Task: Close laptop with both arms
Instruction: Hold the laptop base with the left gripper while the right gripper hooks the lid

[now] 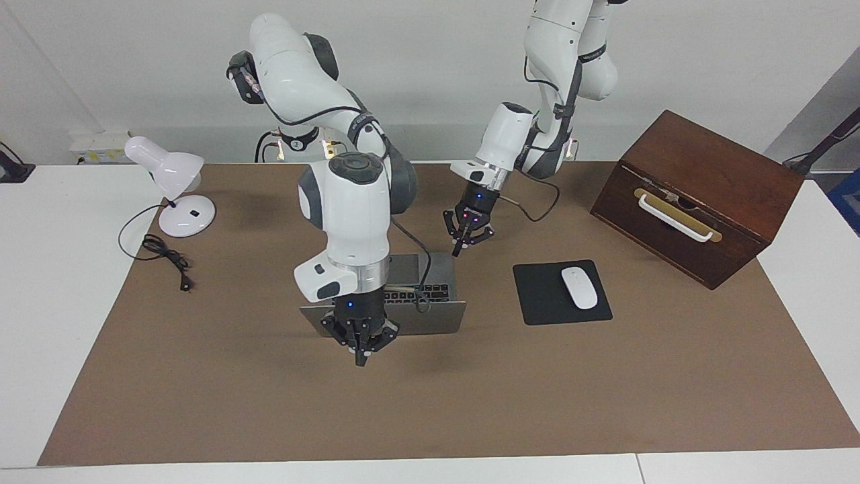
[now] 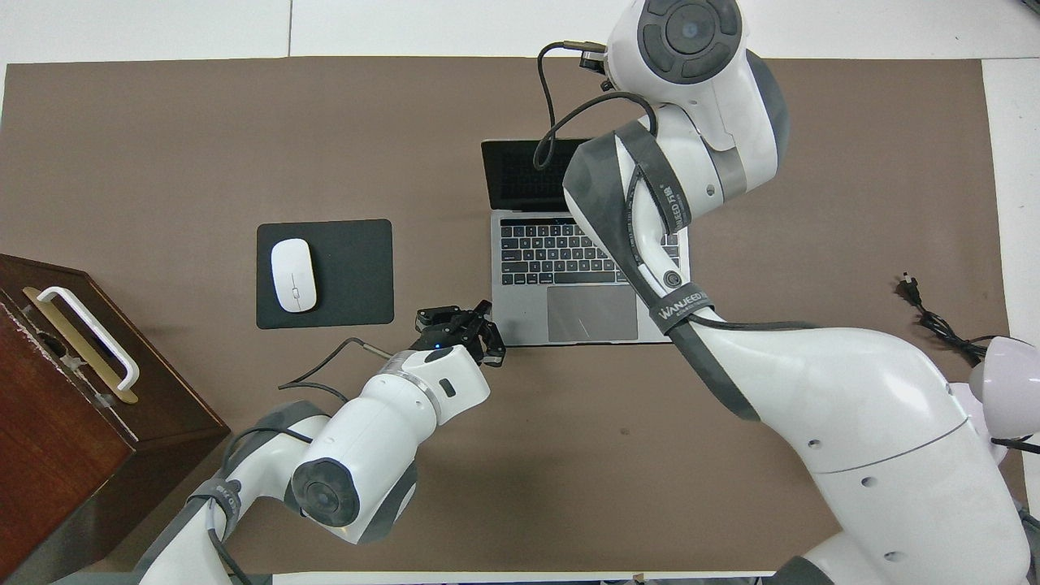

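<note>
Open laptop (image 1: pixel 440 317) on the worktop (image 1: pixel 605 390). Right gripper (image 1: pixel 361 345) at its lid, left gripper (image 1: pixel 466 236) at its base corner; fingers' spread indiscernible.

White table (image 1: pixel 40 282) topped by a brown mat (image 1: pixel 470 403). On the mat: open silver-grey metal laptop (image 1: pixel 440 317), black mouse pad (image 1: pixel 541 302) carrying a white mouse (image 1: pixel 579 288), dark wooden box with white handle (image 1: pixel 699 195), white desk lamp (image 1: pixel 176 188) and its black cord (image 1: pixel 164 255).

The small black left pincer (image 1: pixel 461 247) was held low, fingers spread; the right pincer (image 1: pixel 361 349) was pointed straight down, fingers parted.
</note>
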`<state>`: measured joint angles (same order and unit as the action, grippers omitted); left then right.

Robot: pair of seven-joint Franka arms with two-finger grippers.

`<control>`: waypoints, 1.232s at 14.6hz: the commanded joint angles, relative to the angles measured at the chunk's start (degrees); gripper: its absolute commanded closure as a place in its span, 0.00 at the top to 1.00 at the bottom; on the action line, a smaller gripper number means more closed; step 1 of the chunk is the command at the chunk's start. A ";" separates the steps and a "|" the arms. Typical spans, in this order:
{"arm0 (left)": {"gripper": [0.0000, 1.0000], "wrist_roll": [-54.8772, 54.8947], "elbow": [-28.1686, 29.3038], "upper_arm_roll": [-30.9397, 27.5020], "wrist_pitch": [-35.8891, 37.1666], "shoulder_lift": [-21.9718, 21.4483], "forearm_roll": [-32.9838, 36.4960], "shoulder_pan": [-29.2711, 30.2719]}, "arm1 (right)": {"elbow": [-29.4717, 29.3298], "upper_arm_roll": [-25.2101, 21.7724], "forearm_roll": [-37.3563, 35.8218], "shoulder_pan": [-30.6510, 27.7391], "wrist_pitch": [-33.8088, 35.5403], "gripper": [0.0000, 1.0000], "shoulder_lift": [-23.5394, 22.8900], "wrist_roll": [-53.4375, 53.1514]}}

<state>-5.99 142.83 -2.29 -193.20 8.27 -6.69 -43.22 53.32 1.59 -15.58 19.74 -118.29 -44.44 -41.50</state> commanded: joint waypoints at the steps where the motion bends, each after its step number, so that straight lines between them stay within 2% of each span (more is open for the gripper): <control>1: 0.00 1.42 -0.10 -0.96 -4.63 3.32 -0.95 -2.30 | 0.83 0.43 -0.69 -0.22 -0.98 0.00 0.49 -2.70; 6: 0.00 2.12 -0.01 -1.05 -5.08 4.99 -0.95 -3.79 | 0.83 0.52 3.71 -0.75 -0.01 0.00 0.49 -3.23; 8: 0.00 2.56 -0.10 -1.13 -7.45 7.36 -0.95 -4.24 | 0.91 0.52 6.77 -1.45 1.48 0.00 0.49 -3.23; 12: 0.00 2.91 -0.01 -1.22 -7.55 7.98 -0.95 -4.85 | 0.83 0.52 8.46 -2.07 4.82 0.00 0.76 -3.15; 18: 0.00 9.75 0.43 -1.22 -7.46 8.25 -0.95 -4.06 | 1.44 0.61 11.44 -4.61 9.56 0.00 1.28 -2.09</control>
<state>0.35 142.80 -2.54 -199.52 15.40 -6.69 -46.73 53.37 1.64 -5.46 16.26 -110.48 -44.31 -43.75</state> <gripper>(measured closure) 0.991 0.991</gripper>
